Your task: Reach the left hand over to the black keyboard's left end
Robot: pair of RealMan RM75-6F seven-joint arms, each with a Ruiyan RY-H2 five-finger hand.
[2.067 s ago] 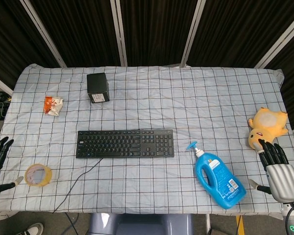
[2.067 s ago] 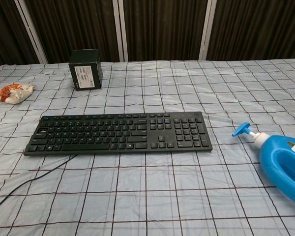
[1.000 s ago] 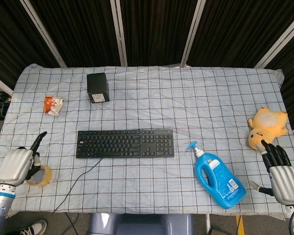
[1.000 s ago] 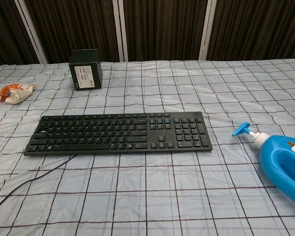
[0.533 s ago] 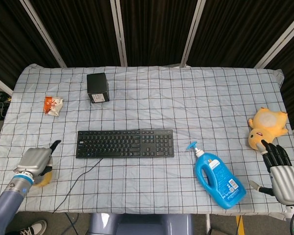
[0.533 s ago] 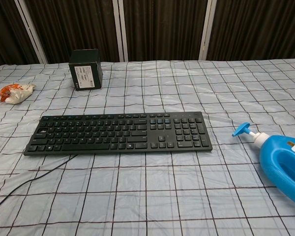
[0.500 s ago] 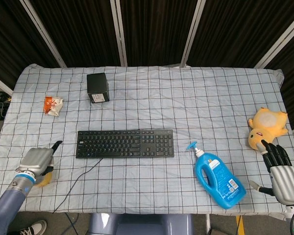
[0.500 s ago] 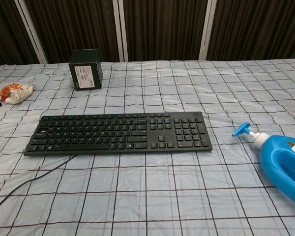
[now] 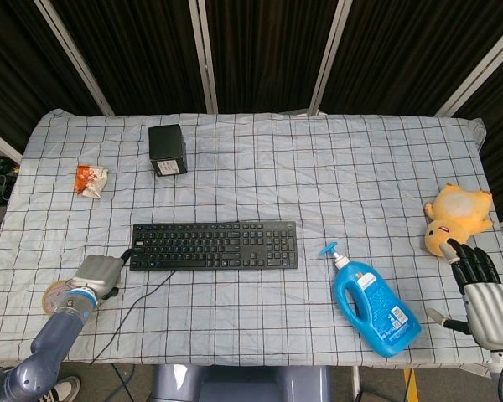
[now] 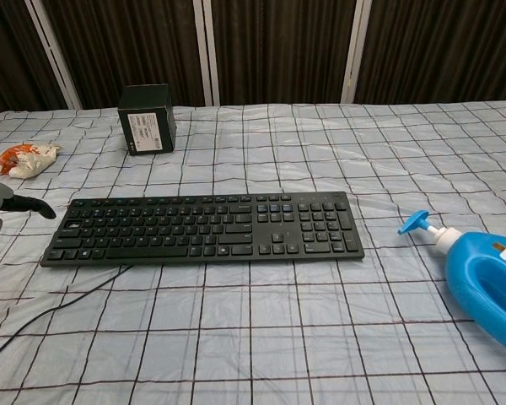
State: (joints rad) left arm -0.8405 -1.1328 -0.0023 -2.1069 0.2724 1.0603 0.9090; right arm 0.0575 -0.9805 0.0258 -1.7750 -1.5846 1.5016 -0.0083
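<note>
A small black cardboard box (image 9: 168, 149) stands at the far left of the checked tablecloth (image 9: 318, 184). A crumpled orange-and-white snack wrapper (image 9: 91, 179) lies well left of the box. A roll of yellow tape (image 9: 57, 294) lies at the near left edge. A blue plastic pump bottle (image 9: 372, 301) lies on its side at the near right. A yellow plush toy (image 9: 454, 217) lies at the right edge.
</note>
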